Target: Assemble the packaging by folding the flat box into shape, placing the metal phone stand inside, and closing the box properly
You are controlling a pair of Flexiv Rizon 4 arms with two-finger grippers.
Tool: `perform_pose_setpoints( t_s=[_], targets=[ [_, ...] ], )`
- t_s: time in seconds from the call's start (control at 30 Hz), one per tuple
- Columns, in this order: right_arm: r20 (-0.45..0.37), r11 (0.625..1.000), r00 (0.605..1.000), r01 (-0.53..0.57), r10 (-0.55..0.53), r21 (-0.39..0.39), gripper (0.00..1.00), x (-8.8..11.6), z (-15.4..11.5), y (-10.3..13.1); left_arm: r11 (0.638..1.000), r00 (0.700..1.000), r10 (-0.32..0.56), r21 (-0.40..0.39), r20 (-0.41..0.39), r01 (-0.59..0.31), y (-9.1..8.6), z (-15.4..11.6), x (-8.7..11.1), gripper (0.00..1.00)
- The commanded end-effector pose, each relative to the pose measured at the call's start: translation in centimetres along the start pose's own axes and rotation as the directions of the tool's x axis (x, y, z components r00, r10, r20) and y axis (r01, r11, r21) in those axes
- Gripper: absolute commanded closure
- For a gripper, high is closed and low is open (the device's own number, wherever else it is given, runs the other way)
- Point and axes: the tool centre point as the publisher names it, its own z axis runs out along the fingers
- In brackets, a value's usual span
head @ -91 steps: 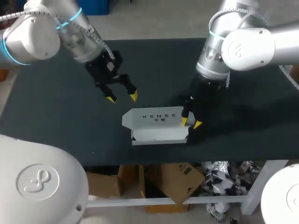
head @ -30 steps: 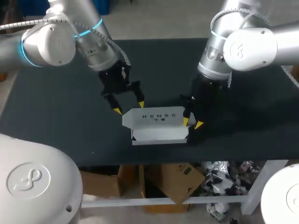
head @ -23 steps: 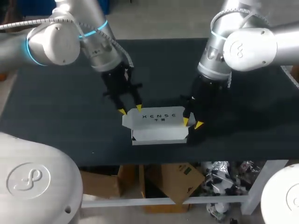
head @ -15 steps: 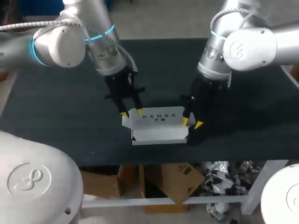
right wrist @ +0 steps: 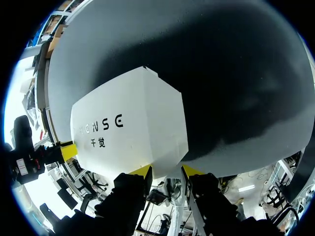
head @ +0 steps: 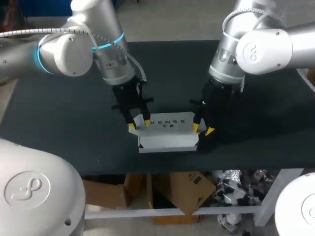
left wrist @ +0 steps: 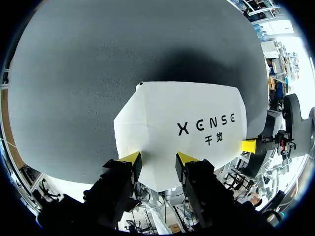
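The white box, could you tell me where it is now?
Head view: the white box sits centrally near the table's front edge, the left gripper at its left end and the right gripper at its right end.

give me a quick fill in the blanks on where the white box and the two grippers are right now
1. The white cardboard box carries lettering printed in ___.
2. In the head view, the left gripper is at the box's ___ end.
3. In the head view, the right gripper is at the box's ___ end.
Missing words: black; left; right
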Motion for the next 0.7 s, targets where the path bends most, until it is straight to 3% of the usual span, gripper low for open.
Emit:
perform_pose_setpoints(
  t_s=[0.03, 0.7],
  targets=[
    [-0.005, 1.0, 1.0, 0.002, -0.002, -0.004, 0.6, -0.1, 0.0, -0.2, 1.0, 1.0, -0.003, 0.001, 0.011, 0.003, 0.1, 0.1, 0.2, 0.55],
    [-0.029, 1.0, 1.0, 0.004, -0.005, -0.025, 0.6, -0.2, -1.1, -0.9, 1.0, 0.999, -0.011, 0.007, 0.03, 0.01, 0.1, 0.4, 0.4, 0.56]
  ],
)
